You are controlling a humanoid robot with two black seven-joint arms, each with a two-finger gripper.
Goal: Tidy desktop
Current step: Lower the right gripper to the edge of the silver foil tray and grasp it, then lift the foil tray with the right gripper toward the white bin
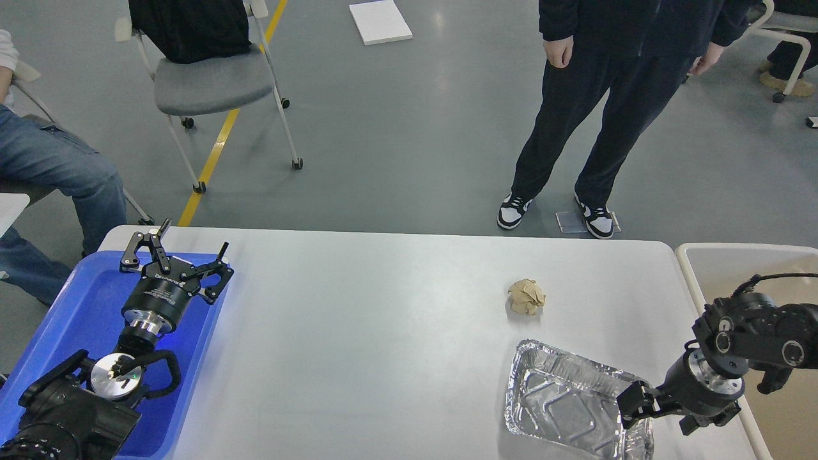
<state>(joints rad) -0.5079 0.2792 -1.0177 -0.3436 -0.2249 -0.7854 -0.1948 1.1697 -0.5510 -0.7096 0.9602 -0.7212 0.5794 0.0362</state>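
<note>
**Right gripper over foil tray; one paper ball loose**

The desktop (383,332) surface carries two loose items: one foil tray (562,402) at the near right and one crumpled brown paper ball (526,297) just beyond it. The right gripper (636,406) has its fingers open over the foil tray's right rim. The paper ball lies ahead and left of those fingers, far closer to this arm. The left gripper (176,255) hovers, fingers spread, over the blue tray (77,300) at the left. One beige bin (716,268) stands at the right edge.
</note>
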